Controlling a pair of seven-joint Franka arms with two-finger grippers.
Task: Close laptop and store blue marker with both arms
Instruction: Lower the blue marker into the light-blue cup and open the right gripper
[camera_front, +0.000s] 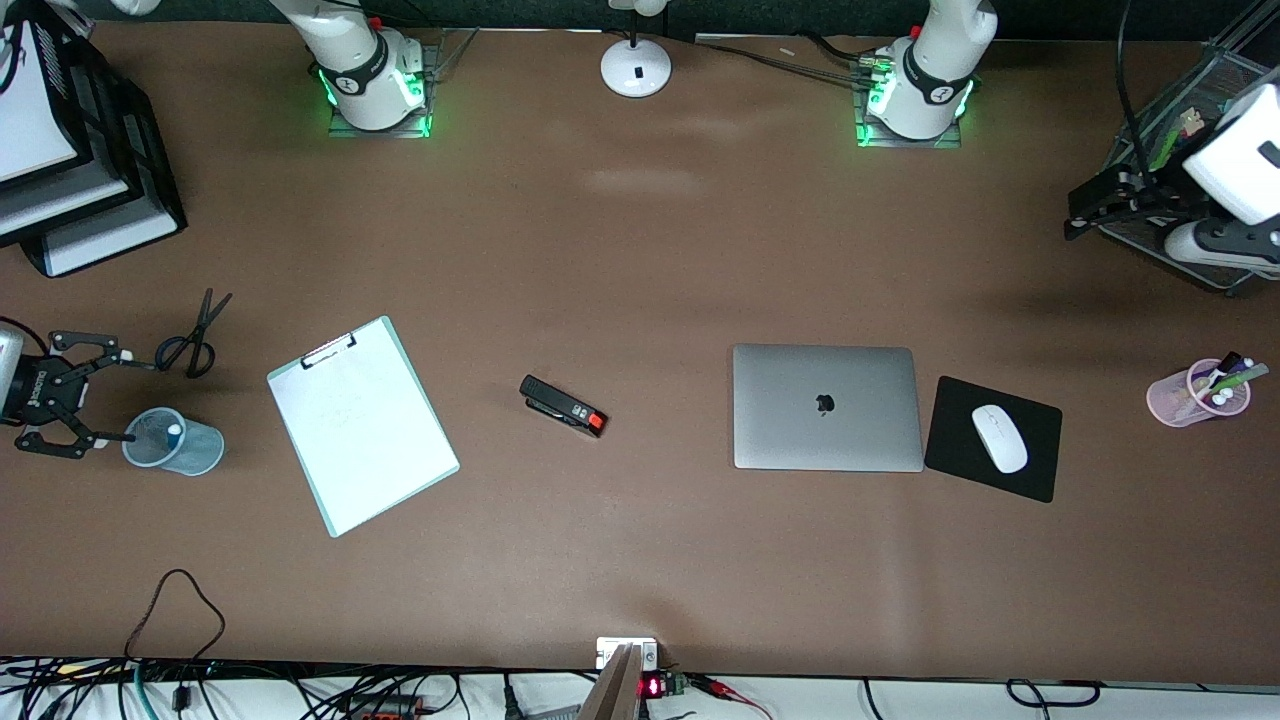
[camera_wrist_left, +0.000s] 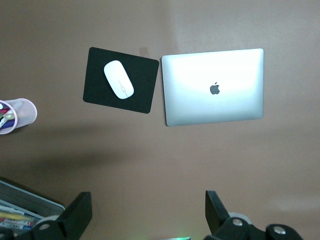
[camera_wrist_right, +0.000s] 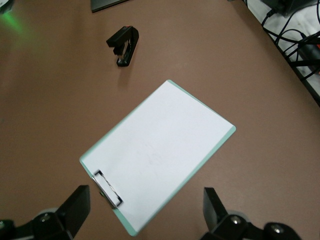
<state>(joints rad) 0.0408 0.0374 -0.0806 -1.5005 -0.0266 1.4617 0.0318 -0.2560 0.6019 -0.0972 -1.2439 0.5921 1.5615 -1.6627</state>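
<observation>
The silver-grey laptop (camera_front: 825, 407) (camera_wrist_left: 214, 87) lies shut on the table, apple logo up, toward the left arm's end. A slim light-blue marker with a white end (camera_front: 174, 431) stands inside a blue mesh cup (camera_front: 180, 445) at the right arm's end. My right gripper (camera_front: 112, 398) (camera_wrist_right: 145, 207) hangs open and empty beside that cup, holding nothing. My left gripper (camera_front: 1080, 212) (camera_wrist_left: 147, 212) is open and empty, raised over the edge of the wire organizer at the left arm's end, well away from the laptop.
A mousepad (camera_front: 955, 440) with a white mouse (camera_front: 1000, 438) lies beside the laptop. A pink pen cup (camera_front: 1195, 395) and wire organizer (camera_front: 1200, 110) stand at the left arm's end. Mid-table are a stapler (camera_front: 563, 405) and clipboard; scissors (camera_front: 195, 335) lie at the right arm's end. A lamp base (camera_front: 636, 66) stands between the arms' bases.
</observation>
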